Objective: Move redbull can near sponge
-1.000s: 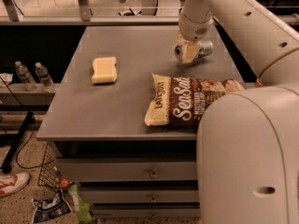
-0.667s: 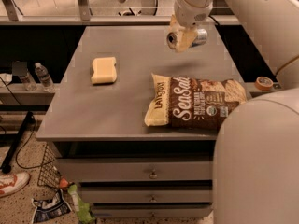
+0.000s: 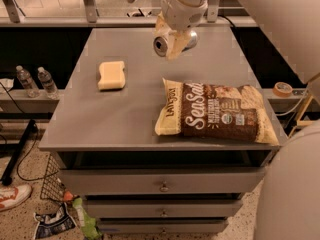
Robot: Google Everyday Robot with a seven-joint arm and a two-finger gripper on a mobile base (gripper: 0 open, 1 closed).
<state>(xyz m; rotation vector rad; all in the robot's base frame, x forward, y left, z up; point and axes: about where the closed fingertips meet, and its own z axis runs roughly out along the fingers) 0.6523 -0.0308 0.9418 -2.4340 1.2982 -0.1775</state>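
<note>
The redbull can (image 3: 165,44) is a slim silver can held on its side in the air, its round shiny end facing the camera. My gripper (image 3: 171,38) is shut on it, above the far middle of the grey table (image 3: 125,119). The sponge (image 3: 111,75), a pale yellow block, lies on the table's left part, to the left of and nearer than the can. Part of the can's body is hidden behind the cream-coloured fingers (image 3: 177,43).
A big brown-and-cream chip bag (image 3: 215,114) lies on the right front of the table. A roll of tape (image 3: 283,89) sits on a ledge at the right. Two water bottles (image 3: 37,81) stand on a shelf at the left. My white arm fills the right side.
The gripper has lifted the can off the table's far right and carried it to the left, toward the sponge. The sponge and the chip bag have not moved.
</note>
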